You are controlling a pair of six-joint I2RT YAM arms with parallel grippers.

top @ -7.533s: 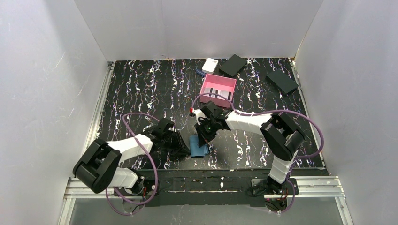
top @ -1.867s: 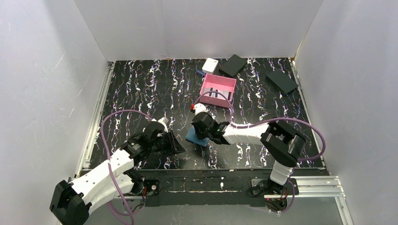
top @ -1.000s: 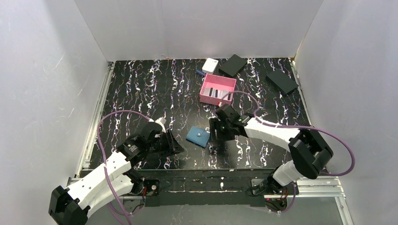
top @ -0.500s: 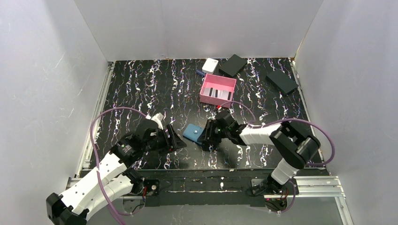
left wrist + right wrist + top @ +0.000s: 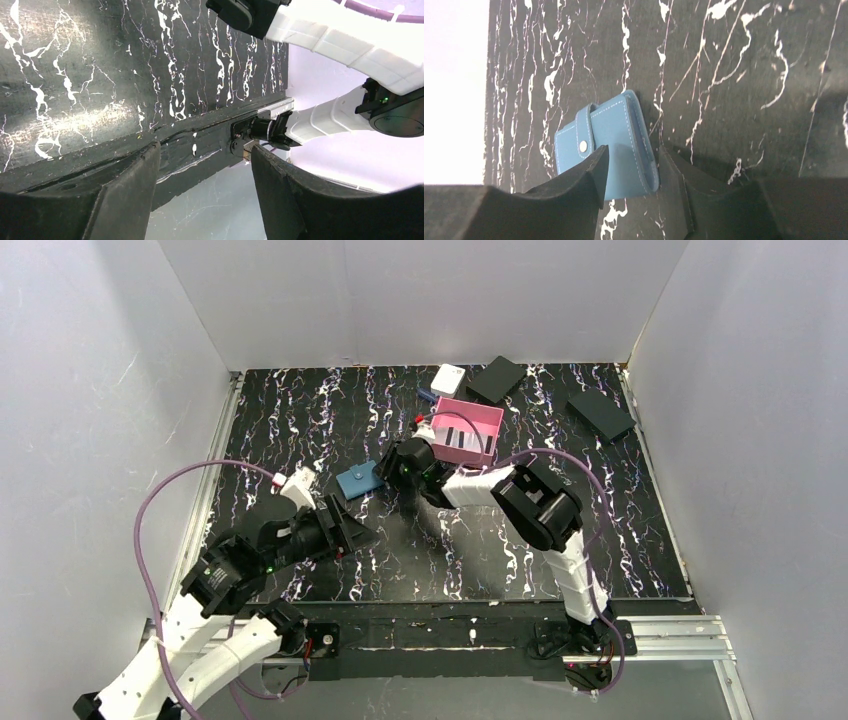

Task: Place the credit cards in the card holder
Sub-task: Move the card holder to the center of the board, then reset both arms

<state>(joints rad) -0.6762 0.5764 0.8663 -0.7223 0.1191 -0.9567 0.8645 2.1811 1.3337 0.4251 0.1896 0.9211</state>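
Right jaws are opening at the card holder (image 5: 616, 135). One black finger (image 5: 574, 190) overlaps the wallet's face and the other finger sits beside one edge. The near end of the wallet lies between them and the far end juts out past the fingertips. The wrist view does not show whether the wallet is lifted or resting on the tabletop (image 5: 734, 75).

It is a small blue wallet, folded shut, with pale stitching running round its border. A narrow strap comes over the edge by the first finger and is fastened with a round silver snap. A lighter blue rim shows along the side next to the other finger. From above, it appears as a blue rectangle just ahead of those jaws, lying askew to the tabletop's edges.

Left jaws stand wide apart with nothing between them. Through the gap the dark front plate and rail, an arm's base and the grey floor beyond can be seen. They are apart from the wallet, on the side toward the tabletop's near edge.

Behind the right jaws, close beside that arm's wrist, sits a pink tray (image 5: 475, 408). It holds the credit cards (image 5: 468, 436), pale with dark stripes. Farther behind the tray is a small white box (image 5: 448, 378).
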